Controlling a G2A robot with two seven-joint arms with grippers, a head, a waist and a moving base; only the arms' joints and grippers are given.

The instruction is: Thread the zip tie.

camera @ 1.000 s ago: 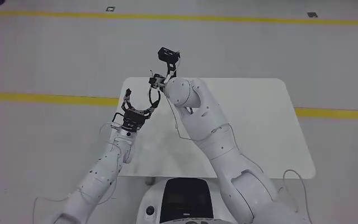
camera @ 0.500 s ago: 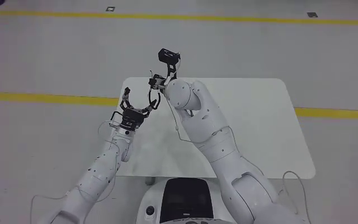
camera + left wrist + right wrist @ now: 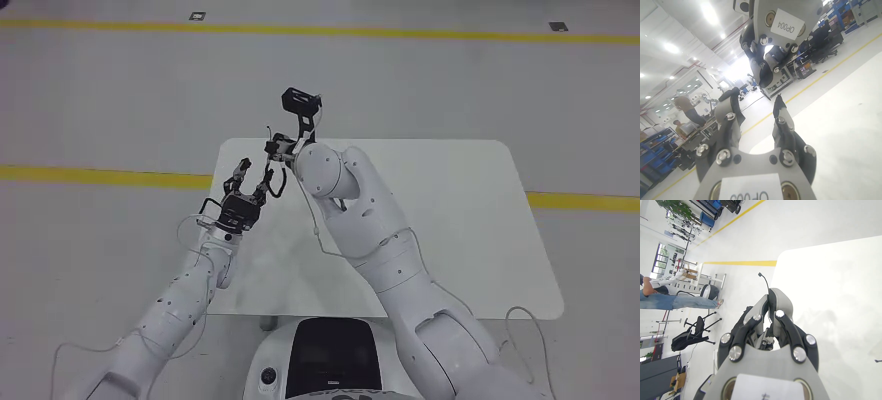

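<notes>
Left gripper (image 3: 250, 178): held over the far-left corner of the white table (image 3: 470, 230), off the surface, pointing toward 1 o'clock in the top view. Its jaws stand apart. The left wrist view shows a clear gap between the two dark-padded fingertips (image 3: 779, 103), with nothing in it.

Right gripper (image 3: 276, 150): at 1 o'clock from the left one and close to it, over the same corner. In the left wrist view it hangs directly opposite, tips aimed down at the left gripper's gap. The two are apart, not touching. Its jaws are closed, pads pressed together on the zip tie (image 3: 766, 281).

Zip tie: a thin black strip pinched between the right pads and held clear of the table top. Its longer end rises past the fingertips in a slight curve and finishes in a small square head, which the right wrist view shows against the floor just off the table's rounded corner. A shorter end runs back between the fingers toward the palm. The top view shows the strip's small head just above the right gripper's jaws.
</notes>
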